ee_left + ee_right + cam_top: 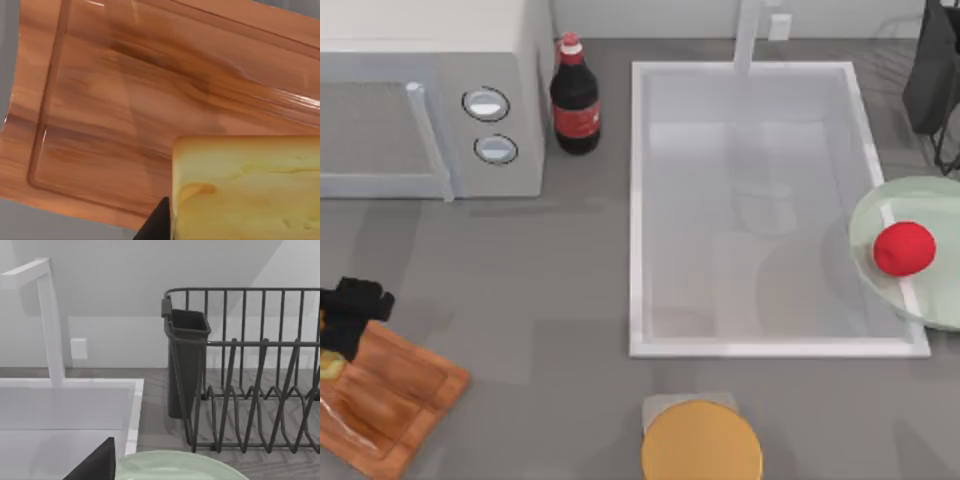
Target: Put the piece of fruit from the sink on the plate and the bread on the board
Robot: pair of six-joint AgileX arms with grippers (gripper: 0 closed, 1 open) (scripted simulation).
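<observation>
Left wrist view: left hand (342, 318) grasping bread (247, 187) above the board (125, 100); releasing high risks it tumbling off.

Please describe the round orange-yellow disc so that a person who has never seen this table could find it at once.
Start from the large pale sink in the middle of the table. Just beyond its near rim, at the top view's bottom edge, lies the orange-yellow disc. Unlike the pale green plate at the sink's right, it is smaller, opaque, and carries no red fruit.
</observation>
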